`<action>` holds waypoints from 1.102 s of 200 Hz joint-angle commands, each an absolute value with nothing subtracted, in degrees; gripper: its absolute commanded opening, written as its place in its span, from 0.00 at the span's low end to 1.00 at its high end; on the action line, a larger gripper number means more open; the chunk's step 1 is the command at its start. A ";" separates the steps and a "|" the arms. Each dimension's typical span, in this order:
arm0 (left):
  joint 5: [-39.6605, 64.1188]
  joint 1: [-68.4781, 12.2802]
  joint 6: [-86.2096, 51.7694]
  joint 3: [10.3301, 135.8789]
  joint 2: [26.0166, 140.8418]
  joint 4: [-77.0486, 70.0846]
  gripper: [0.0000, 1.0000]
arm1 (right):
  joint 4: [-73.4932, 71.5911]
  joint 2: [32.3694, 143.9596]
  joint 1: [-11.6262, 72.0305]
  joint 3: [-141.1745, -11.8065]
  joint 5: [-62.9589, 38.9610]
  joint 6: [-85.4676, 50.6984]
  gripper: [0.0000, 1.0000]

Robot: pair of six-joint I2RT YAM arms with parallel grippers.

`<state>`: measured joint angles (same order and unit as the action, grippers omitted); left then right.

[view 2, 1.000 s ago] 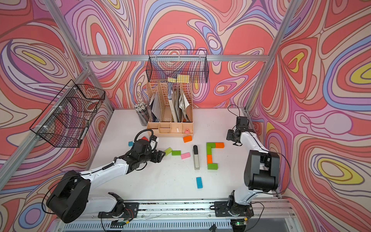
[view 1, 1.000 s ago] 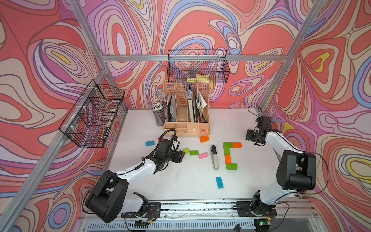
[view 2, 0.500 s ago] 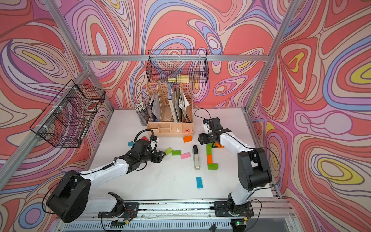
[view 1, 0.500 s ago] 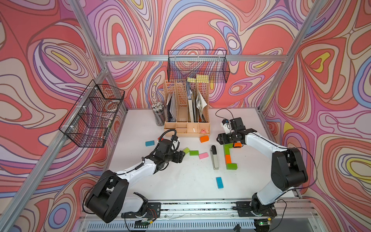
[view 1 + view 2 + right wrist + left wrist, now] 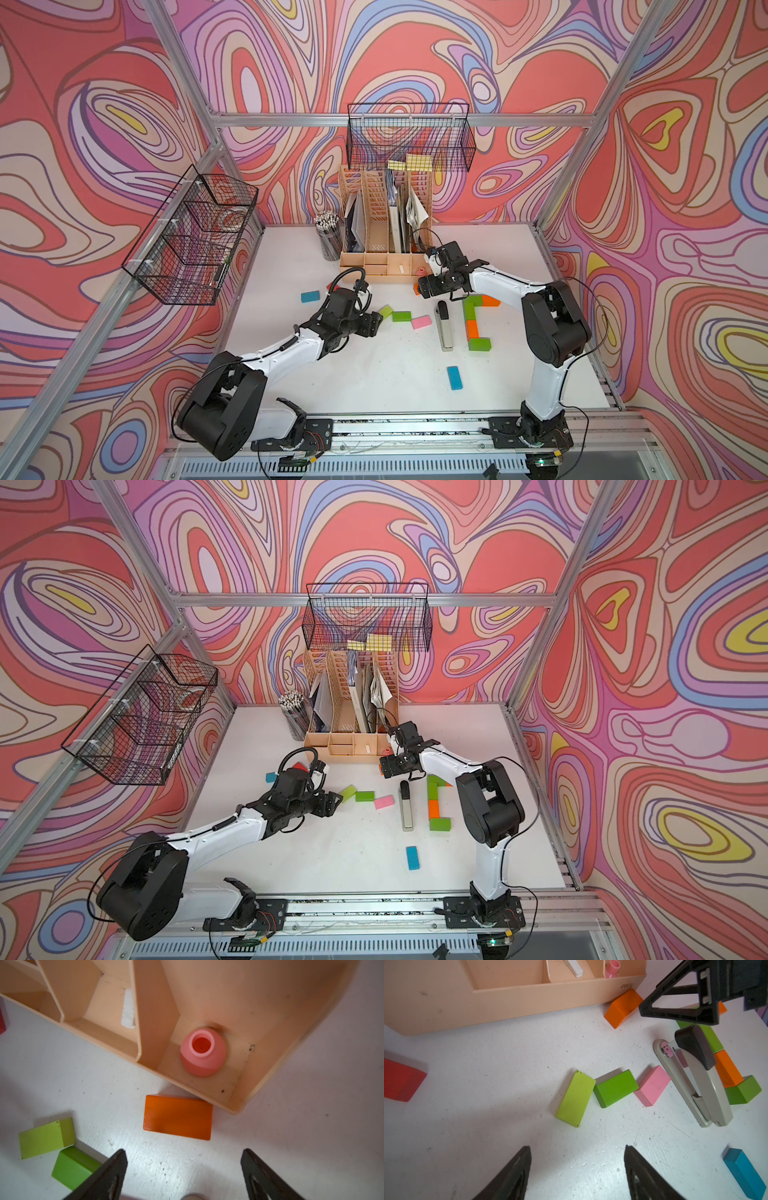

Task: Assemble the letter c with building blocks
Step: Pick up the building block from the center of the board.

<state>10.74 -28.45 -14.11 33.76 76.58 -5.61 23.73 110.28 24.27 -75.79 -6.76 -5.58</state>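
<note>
The partly built letter c (image 5: 472,328) lies right of centre in both top views, with a spine of green and orange bricks, an orange top arm (image 5: 491,300) and a green bottom arm (image 5: 439,823). Loose building blocks lie around it. A lime one (image 5: 576,1098), a green one (image 5: 615,1087) and a pink one (image 5: 653,1084) form a row ahead of my open, empty left gripper (image 5: 577,1148). My right gripper (image 5: 184,1153) is open and empty, just short of an orange block (image 5: 178,1116) lying against the organizer's corner. In both top views that gripper (image 5: 426,286) hides most of this block.
A silver-and-black stapler (image 5: 444,328) lies between the pink block and the letter. The beige desk organizer (image 5: 239,1103) stands at the back, holding a pink cone (image 5: 202,1051). Blue blocks (image 5: 309,296) (image 5: 454,377) and a red block (image 5: 400,1080) lie apart. A pencil cup (image 5: 329,237) stands behind.
My right arm has swung from the right rear across to the organizer's front, above the orange block, and its jaws have opened wider. The left arm has not moved.
</note>
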 commanded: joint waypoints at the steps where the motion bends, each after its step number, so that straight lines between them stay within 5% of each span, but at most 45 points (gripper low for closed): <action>1: 10.22 -28.23 -13.32 34.37 77.08 -4.96 0.73 | 21.89 112.26 24.77 -76.49 -5.39 -9.23 0.91; 93: 11.37 -28.25 -13.89 34.59 77.52 -5.20 0.73 | 18.32 114.46 26.54 -76.02 -3.21 -10.85 0.91; 220: 11.36 -28.22 -13.82 34.19 76.20 -4.86 0.73 | 16.54 117.05 27.78 -76.88 -1.27 -10.63 0.74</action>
<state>10.92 -28.45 -14.13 33.76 77.01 -5.61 18.02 115.94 27.42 -75.81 -2.31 -10.61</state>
